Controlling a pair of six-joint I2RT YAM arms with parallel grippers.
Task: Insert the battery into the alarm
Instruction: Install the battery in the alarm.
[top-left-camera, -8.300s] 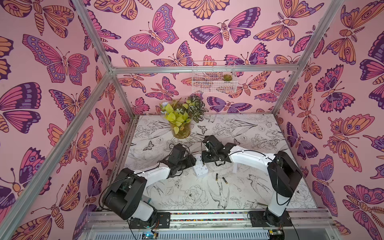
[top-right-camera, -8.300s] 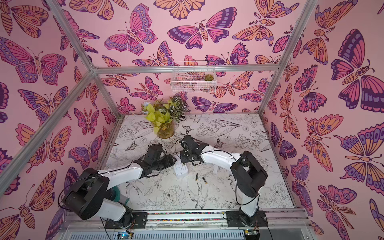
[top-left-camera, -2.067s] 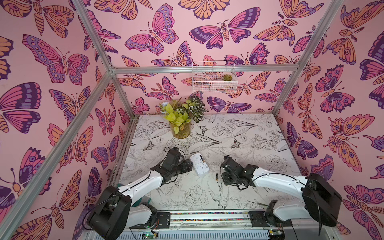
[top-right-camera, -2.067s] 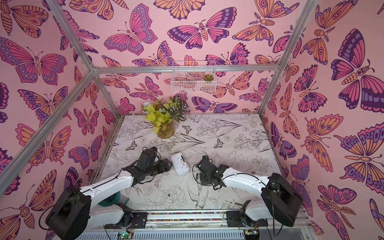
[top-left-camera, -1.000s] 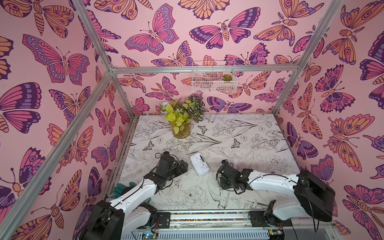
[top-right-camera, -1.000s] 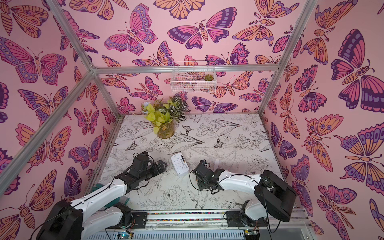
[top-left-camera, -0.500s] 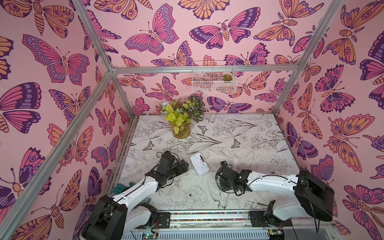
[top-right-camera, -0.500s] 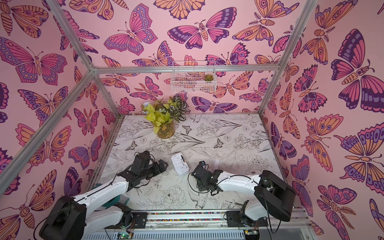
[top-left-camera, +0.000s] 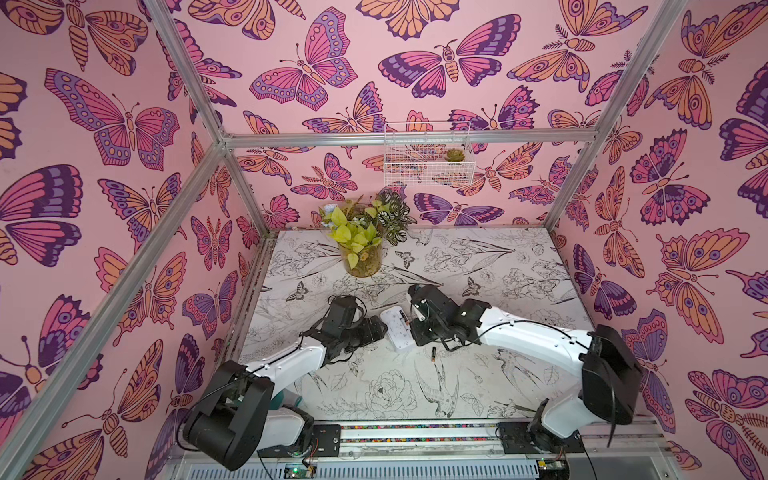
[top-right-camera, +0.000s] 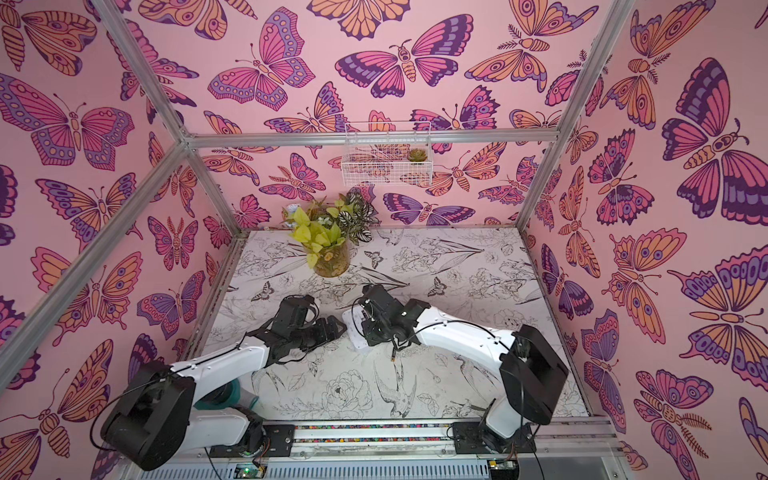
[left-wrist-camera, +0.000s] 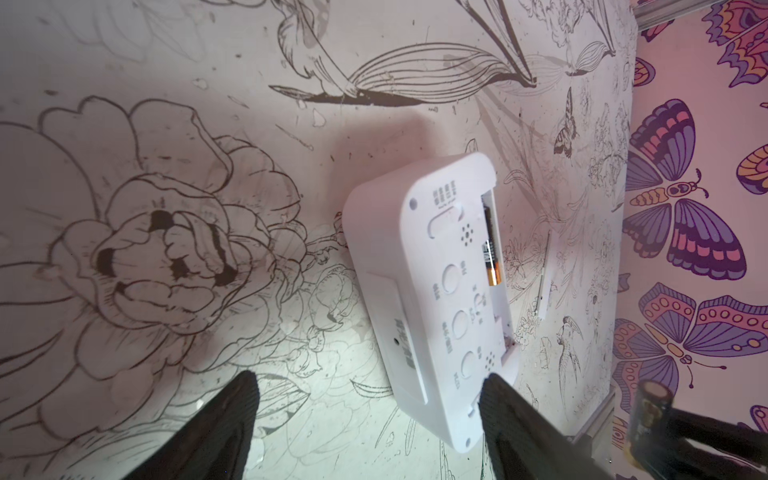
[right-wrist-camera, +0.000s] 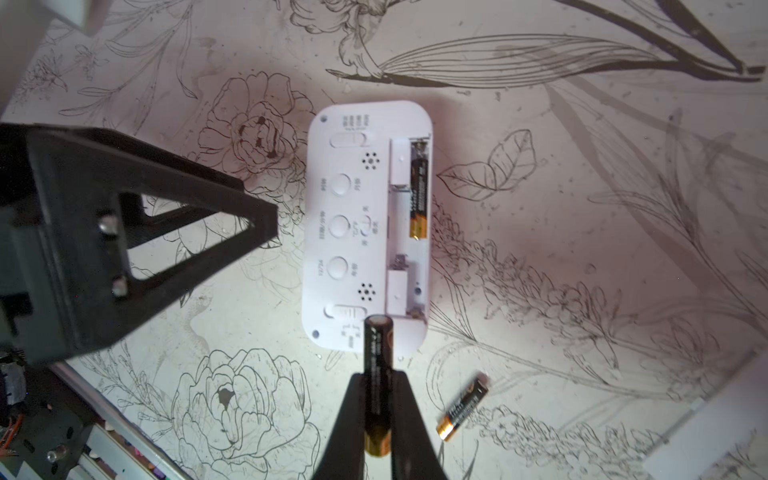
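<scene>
One cell (right-wrist-camera: 419, 187) sits in alarm (right-wrist-camera: 365, 224) slot, alarm lying back-up. Right gripper (right-wrist-camera: 378, 376) pinches battery (right-wrist-camera: 376, 345), tip at alarm's end. Left gripper (left-wrist-camera: 370, 376) spread at alarm's corner. Battery probably stiff, light, slick: hold round body, ends free.

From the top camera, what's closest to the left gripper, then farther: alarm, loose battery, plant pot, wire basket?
From the left gripper, in a top view:
1. alarm, right beside it
2. loose battery, just past the alarm
3. plant pot, farther back
4. wire basket, high at the back
</scene>
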